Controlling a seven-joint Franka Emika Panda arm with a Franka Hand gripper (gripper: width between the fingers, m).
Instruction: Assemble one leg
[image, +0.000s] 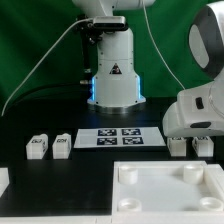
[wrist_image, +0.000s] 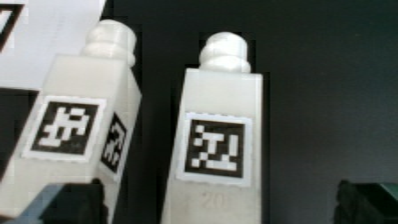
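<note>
Evidently the gripper (wrist_image: 217, 205) hangs with fingers spread, empty, over the leg (wrist_image: 221, 130), which lies beside a second leg (wrist_image: 80, 120) at three o'clock from the marker board (image: 122, 136) in the exterior view. Probably light, rigid, slick plastic; best pinched across its flat sides mid-length.

A matte black flat tabletop (image: 70, 178) spreads across the lower half of the exterior view, evenly and softly lit, and beyond its far edge a plain, softly folded, dark green backdrop curtain (image: 30, 30) rises to fill the whole rear.
</note>
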